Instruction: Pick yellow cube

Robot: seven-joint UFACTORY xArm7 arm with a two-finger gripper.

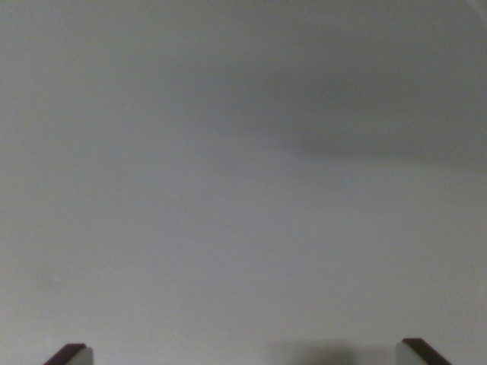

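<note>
Showing only a pale grey surface [228,251], the wrist view held no yellow cube. The gripper [243,354] stood spread wide, its 2 fingertips [72,354] at the bottom corners, nothing between them.

No readable text, labels, brands, numbers or signs anywhere in the wrist view. Frame is blurred throughout: plain pale grey surface [228,251], unmarked. The two dark fingertips [70,353] at the lower left and lower right corners of the frame carry no lettering that can be made out.
</note>
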